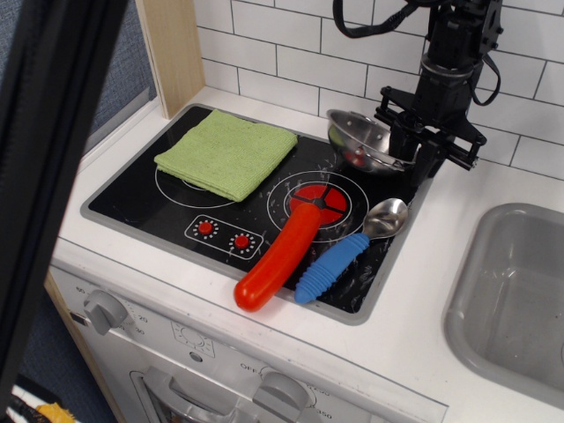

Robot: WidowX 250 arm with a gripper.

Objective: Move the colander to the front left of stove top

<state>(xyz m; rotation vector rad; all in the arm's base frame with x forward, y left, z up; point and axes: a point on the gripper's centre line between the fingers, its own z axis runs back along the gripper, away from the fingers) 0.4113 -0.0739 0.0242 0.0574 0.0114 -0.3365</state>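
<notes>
Stainless colander sits tilted at the back right of the stove top, beyond the red burner, with my gripper at its right rim, though I cannot tell whether the jaws clamp it.

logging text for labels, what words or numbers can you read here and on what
"OFF": white front panel below the black glossy stove top, beside the grey knob.
"20": same panel, right of the left grey knob; only just legible.
Other small numbers around the knobs: too blurred to read.
Shiny steel colander, gripper, blue-handled spoon, green cloth: no text.
</notes>
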